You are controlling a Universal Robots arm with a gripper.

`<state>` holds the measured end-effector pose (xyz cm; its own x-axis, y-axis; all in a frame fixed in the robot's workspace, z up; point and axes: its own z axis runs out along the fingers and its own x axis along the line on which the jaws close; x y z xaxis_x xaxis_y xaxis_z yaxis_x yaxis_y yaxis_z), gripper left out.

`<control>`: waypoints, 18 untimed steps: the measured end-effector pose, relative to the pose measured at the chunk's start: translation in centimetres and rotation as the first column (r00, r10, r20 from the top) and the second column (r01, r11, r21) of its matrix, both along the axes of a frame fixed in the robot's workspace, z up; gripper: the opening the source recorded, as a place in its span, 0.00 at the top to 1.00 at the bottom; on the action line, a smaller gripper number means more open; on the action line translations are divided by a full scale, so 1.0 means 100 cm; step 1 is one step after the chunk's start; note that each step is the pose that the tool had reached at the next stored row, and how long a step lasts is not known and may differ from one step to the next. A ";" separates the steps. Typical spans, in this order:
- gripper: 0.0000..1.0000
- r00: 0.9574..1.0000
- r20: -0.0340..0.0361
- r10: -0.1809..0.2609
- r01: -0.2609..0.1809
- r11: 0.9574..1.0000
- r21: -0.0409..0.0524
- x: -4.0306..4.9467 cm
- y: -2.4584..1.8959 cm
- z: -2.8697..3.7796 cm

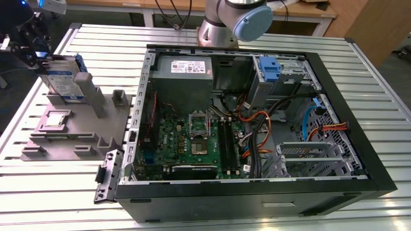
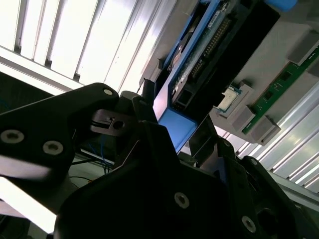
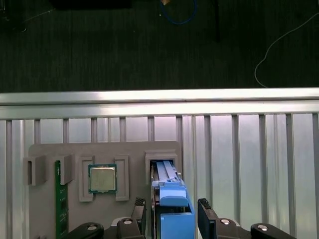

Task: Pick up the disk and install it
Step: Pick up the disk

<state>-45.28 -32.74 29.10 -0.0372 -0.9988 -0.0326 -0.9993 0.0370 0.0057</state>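
Observation:
The disk (image 1: 64,83), silver with a white-and-blue label and a blue frame, stands on edge in a slot of the grey holder plate (image 1: 70,140) at the exterior view's left. My gripper (image 1: 37,58) hangs right over its upper end. In the first wrist view the disk's blue frame (image 3: 173,211) lies between my two fingers (image 3: 205,213), with a narrow gap on each side, so the gripper (image 3: 172,205) is open around it. The second wrist view shows the blue end of the disk (image 2: 172,127) between the black gripper (image 2: 174,137) parts.
The open computer case (image 1: 359,144) lies to the exterior view's right, with a grey power supply (image 1: 186,67), a blue latch piece (image 1: 270,67) and loose cables inside. A processor chip (image 3: 102,178) and a green memory stick (image 3: 59,199) rest on the holder plate. The arm's base (image 1: 231,24) stands behind the case.

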 end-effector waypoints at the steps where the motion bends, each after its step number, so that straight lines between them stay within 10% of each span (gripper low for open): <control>1: 0.47 1.000 0.000 0.000 0.000 1.000 0.000 -0.0001 0.0000 -0.0001; 7: 0.47 1.000 -0.014 -0.011 0.011 1.000 0.000 -0.0028 0.0000 -0.0021; 18: 0.47 1.000 -0.014 -0.012 0.012 1.000 -0.001 -0.0016 0.0000 -0.0023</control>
